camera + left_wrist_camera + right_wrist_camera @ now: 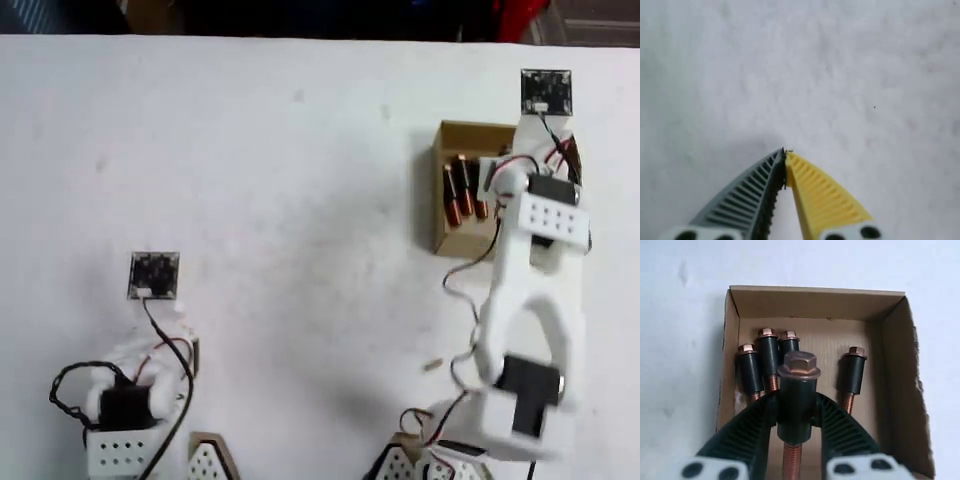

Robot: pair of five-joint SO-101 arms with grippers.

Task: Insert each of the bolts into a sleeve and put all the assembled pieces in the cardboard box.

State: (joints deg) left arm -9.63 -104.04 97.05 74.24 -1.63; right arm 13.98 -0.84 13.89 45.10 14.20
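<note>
From above, the cardboard box sits at the table's far right with assembled pieces inside, and my right arm reaches over it.

Left wrist: my left gripper is closed on nothing, tips touching, above the table.

Right wrist: my right gripper clamps a sleeved bolt over the box, where four pieces lie.

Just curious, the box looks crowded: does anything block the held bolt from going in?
Nothing visible does. The right gripper holds the assembled piece over the open cardboard box; four pieces lie inside, with bare floor between them.
</note>
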